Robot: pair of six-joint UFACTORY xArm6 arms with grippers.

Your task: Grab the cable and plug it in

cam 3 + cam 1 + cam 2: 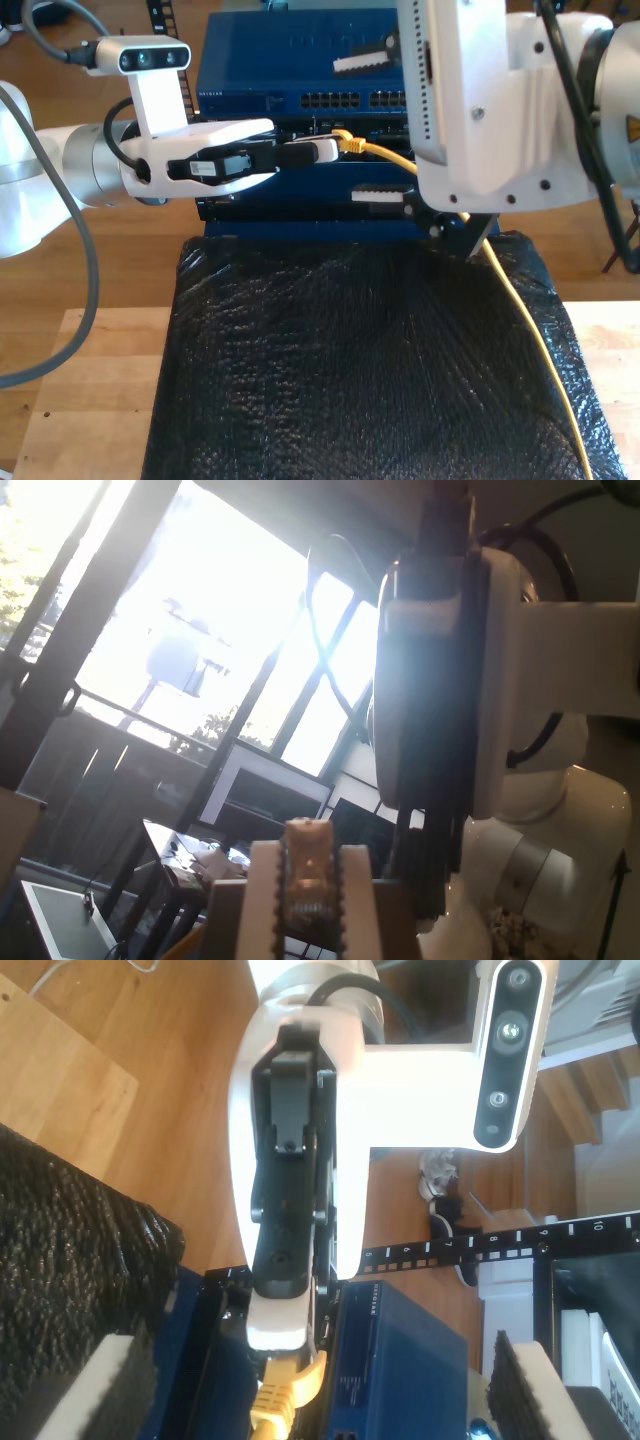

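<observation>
The yellow cable [505, 285] runs from the exterior view's lower right, over the black mat, up to the rack front. Its clear plug [308, 875] sits pinched between the tan fingers of my first gripper [308, 900], which is shut on it. In the exterior view that first gripper [332, 150] reaches in from the left and holds the plug end [346, 142] in front of the blue switch [290, 60]. The second wrist view looks at the cable's yellow boot [280, 1400] under the first gripper's tip. My second gripper [372, 128] is open, its serrated pads [362, 58] spread wide apart.
A row of ports [360, 100] lines the blue switch's front. A black bubble-wrap mat [350, 350] covers the wooden table [90, 400]. The second arm's white body [500, 100] hangs close over the mat at the exterior view's right. A numbered rack rail [520, 1240] crosses beside the switch [400, 1360].
</observation>
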